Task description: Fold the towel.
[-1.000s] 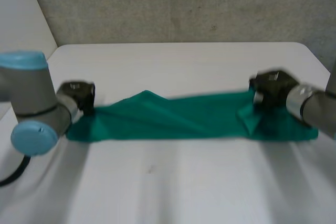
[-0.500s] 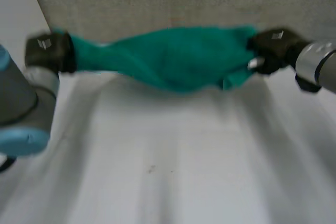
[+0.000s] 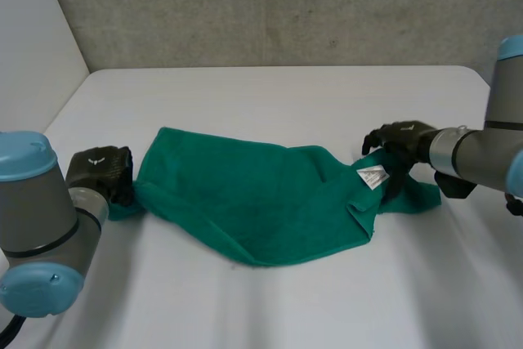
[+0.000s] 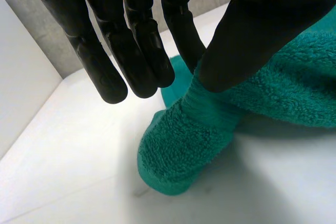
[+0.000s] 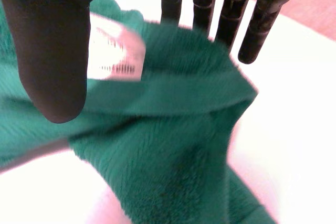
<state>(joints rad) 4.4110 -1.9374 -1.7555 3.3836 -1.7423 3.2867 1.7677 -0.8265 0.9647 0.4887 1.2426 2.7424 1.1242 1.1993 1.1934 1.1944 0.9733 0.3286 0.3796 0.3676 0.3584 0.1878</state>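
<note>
Two hands, one at each end of the towel (image 3: 253,202), and that layout is what my next command turns on. At the left end, the left hand (image 3: 102,171) sits at the towel's bunched corner. Its fingers are straight, but the nearest one meets the thumb at the cloth, so I read it as pinching and not loose. From there the towel lies rumpled on the white table (image 3: 286,96). Its long axis runs straight across from one hand to the other, and its near edge sags toward me into a blunt point. At the right end, the right hand (image 3: 396,140) hangs over the corner beside the white label (image 3: 373,176). Its fingers are straight too, thumb well apart, with cloth under the palm but nothing clamped. The left arm is nearer than the right. I judge the right hand must take hold of its corner before any fold can start.
</note>
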